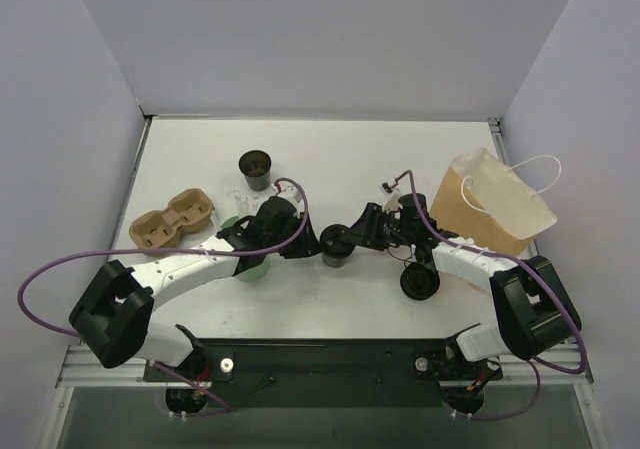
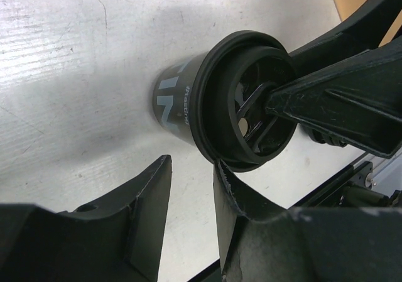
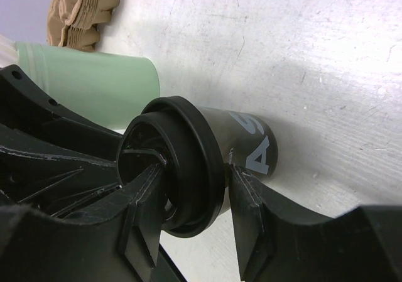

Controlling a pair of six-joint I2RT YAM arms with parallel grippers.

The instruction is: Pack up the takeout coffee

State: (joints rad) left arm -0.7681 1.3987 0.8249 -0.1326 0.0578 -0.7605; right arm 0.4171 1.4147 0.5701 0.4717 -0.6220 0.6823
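Near the middle of the table (image 1: 330,149), between my two arms, sits the takeout coffee (image 1: 337,254), a small black cup with pale lettering on its side and a thick black rim at the top. I cannot tell whether it stands upright or is tilted.

My right gripper (image 3: 195,188) reaches it from the right and is clamped over that rim, with one finger pressed into the recessed top and the other against the outer wall just below the rim.

My left gripper (image 2: 190,164) comes in from the left. Its jaws are apart with nothing between them, and one fingertip (image 2: 221,172) touches the cup's rim.

A pale green cup (image 3: 94,84) lies just left of the coffee, partly under my left arm. Farther left is a brown cardboard cup carrier (image 1: 175,219). A black cup with a brown inside (image 1: 255,168) stands toward the far side. A flat black lid (image 1: 419,282) rests near and right of the coffee, beside my right arm. A paper bag with white handles (image 1: 495,209) lies at the right.
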